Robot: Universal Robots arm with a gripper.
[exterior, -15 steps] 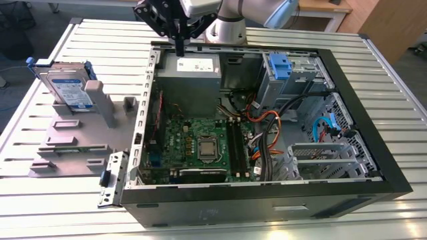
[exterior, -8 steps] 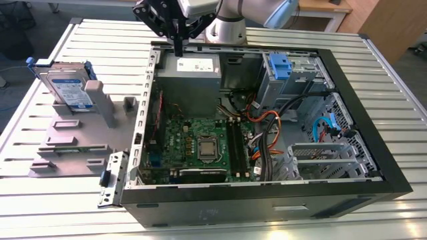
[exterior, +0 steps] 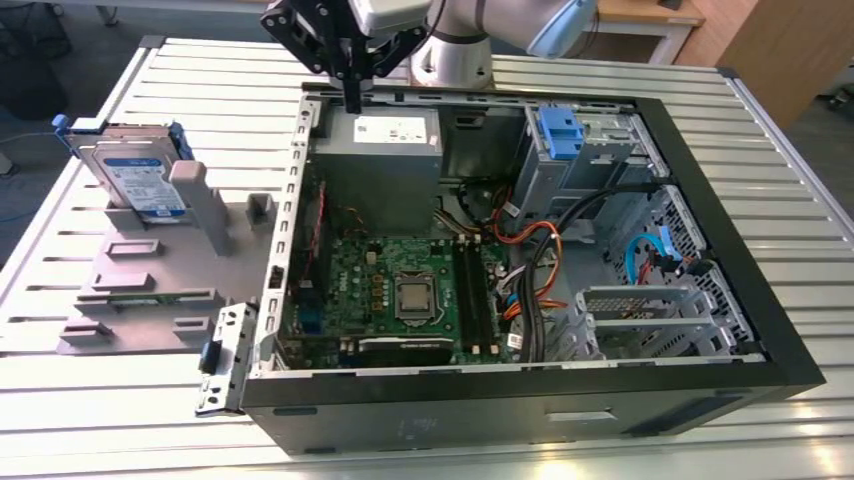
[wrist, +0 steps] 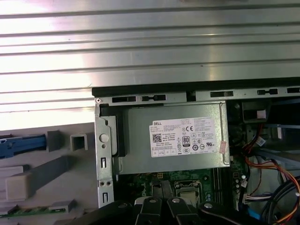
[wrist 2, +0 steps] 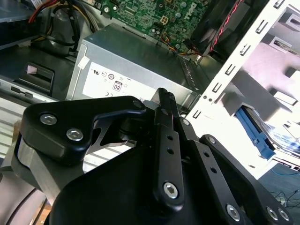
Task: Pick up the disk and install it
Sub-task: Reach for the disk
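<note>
The disk [exterior: 138, 178], a silver drive with a white-and-blue label in a blue carrier, stands on edge in a grey holder [exterior: 160, 275] at the exterior view's left, outside the computer case. My gripper [exterior: 354, 100] hangs over the case's back left corner, above the edge of the grey power supply [exterior: 387, 150], well apart from the disk. Its fingers are shut with nothing between them, as the second wrist view's fingertips [wrist 2: 165, 97] also show. The disk's blue carrier [wrist 2: 256, 133] lies beyond the case wall, and its end [wrist: 21, 144] appears in the first wrist view.
The open computer case [exterior: 747, 300] lies on a slatted metal table [exterior: 200, 90]. Inside are the motherboard [exterior: 400, 290], cable bundles [exterior: 534, 250] and a grey drive bay with a fixed blue bracket [exterior: 558, 130]. The power supply's white sticker [wrist: 185, 137] faces the first wrist camera.
</note>
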